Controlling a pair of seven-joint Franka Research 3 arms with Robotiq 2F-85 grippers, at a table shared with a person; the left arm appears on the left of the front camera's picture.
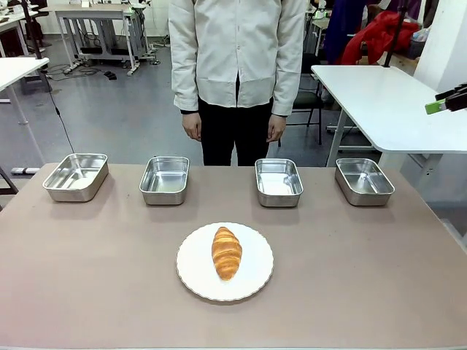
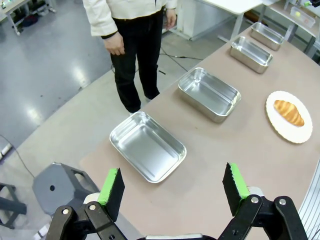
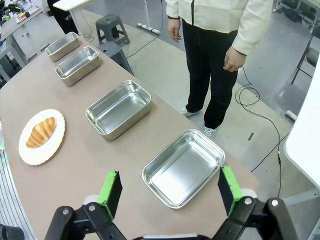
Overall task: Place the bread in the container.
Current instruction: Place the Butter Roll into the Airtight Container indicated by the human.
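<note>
It looks like a lab or workshop hall. The floor [image 1: 109, 117] is bare, glossy grey, with cables [image 1: 109, 74] trailing loose across it. White worktables [image 1: 379, 102] on metal legs stand about, more benches [image 1: 95, 13] line the back, and a grey stool [image 2: 55, 187] stands nearby.

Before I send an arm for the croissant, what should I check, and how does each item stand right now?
1. The croissant lies free on the plate: ok.
2. The left gripper is open and empty: ok.
3. The right gripper is open and empty: ok.
4. All four trays are empty: ok.
5. The person's hands hang off the table: ok.
6. Which tray is the target: cannot tell.
</note>
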